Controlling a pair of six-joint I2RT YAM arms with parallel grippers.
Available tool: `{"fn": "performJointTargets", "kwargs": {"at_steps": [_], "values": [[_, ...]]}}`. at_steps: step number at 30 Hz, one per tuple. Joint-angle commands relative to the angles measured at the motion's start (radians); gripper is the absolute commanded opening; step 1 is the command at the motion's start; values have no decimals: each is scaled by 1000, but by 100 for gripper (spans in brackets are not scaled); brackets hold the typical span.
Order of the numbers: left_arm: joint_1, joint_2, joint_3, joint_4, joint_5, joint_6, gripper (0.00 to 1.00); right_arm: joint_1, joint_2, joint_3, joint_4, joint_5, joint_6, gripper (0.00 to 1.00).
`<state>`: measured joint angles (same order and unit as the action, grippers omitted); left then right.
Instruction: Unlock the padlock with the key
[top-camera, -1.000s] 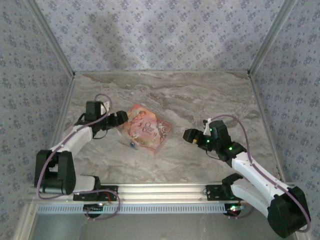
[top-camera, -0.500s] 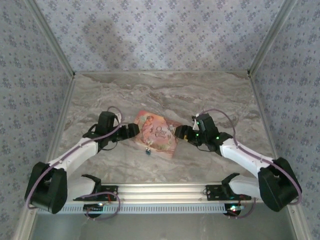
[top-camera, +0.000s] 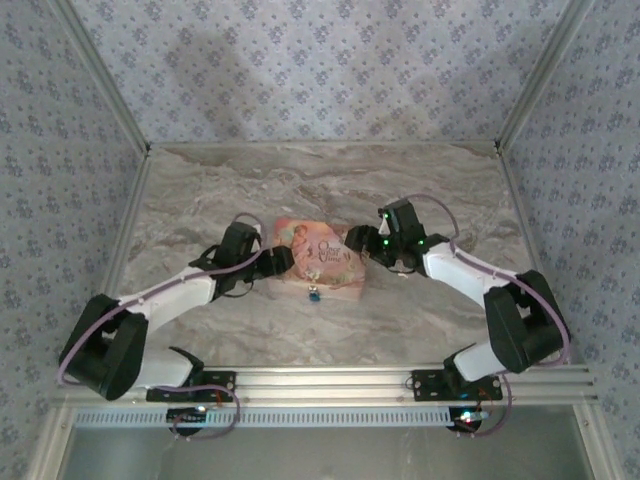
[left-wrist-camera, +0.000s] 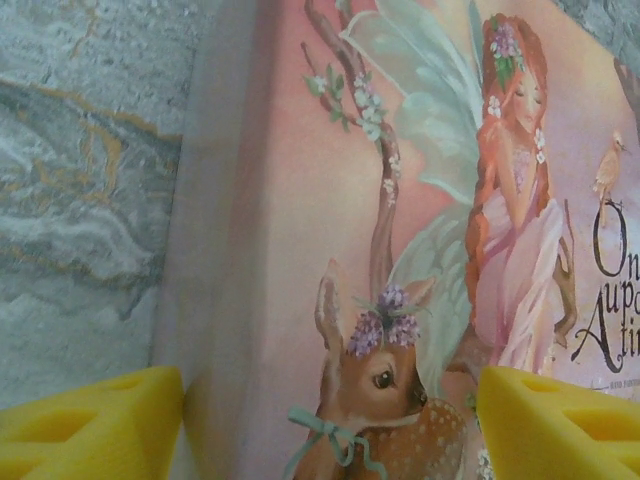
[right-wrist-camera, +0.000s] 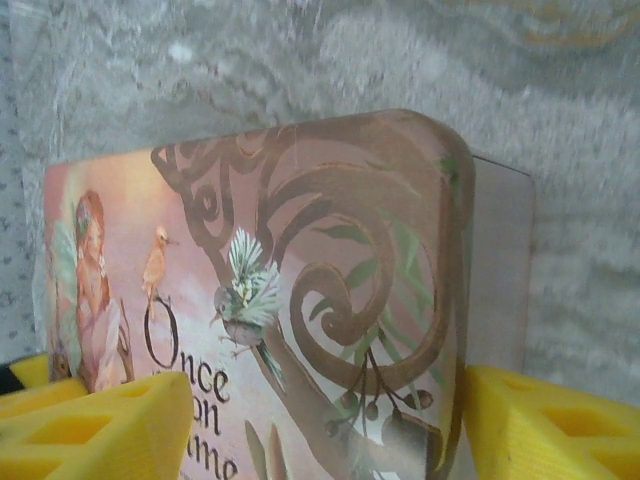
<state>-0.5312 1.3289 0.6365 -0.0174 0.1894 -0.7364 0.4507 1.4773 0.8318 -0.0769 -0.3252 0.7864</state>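
The padlock (top-camera: 313, 294) is a tiny blue-and-silver speck at the near edge of a pink picture-printed box (top-camera: 322, 256). The key is hidden. My left gripper (top-camera: 279, 262) stands open at the box's left end. In the left wrist view its yellow fingers (left-wrist-camera: 95, 425) straddle the lid's corner (left-wrist-camera: 300, 200), one beside the side wall and one in front of the lid. My right gripper (top-camera: 356, 243) stands open at the box's right end, and the box's rounded corner (right-wrist-camera: 300, 250) lies between its fingers (right-wrist-camera: 545, 420). Whether either gripper touches the box I cannot tell.
The box lies mid-table on the marble top (top-camera: 400, 190). Patterned walls close in the back and both sides. An aluminium rail (top-camera: 330, 378) with the arm bases runs along the near edge.
Both grippers have come inward to the box's ends. The box has slid right and turned square to the table, and the padlock has travelled with it.
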Motion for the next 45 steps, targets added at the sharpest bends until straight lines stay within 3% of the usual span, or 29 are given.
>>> {"fn": "performJointTargets", "kwargs": {"at_steps": [1, 10, 17, 26, 33, 39, 45], "values": [[-25, 51, 76, 62, 8, -13, 76, -15, 62, 82, 6, -79, -42, 73], [-24, 164, 172, 73, -25, -4, 77, -62, 199, 196, -4, -97, -84, 73], [-25, 170, 188, 60, -56, -9, 82, -81, 217, 235, -60, -70, -121, 75], [-8, -1, 134, -48, -144, 28, 90, -119, 83, 198, -224, 44, -218, 80], [-15, -145, 137, -250, -182, 54, 91, -133, -80, 169, -349, 120, -282, 79], [-88, -229, 124, -334, -170, 17, 88, -134, -204, 141, -451, 181, -294, 77], [-206, -241, 152, -364, -188, -47, 86, -135, -226, 160, -618, 252, -306, 72]]}}
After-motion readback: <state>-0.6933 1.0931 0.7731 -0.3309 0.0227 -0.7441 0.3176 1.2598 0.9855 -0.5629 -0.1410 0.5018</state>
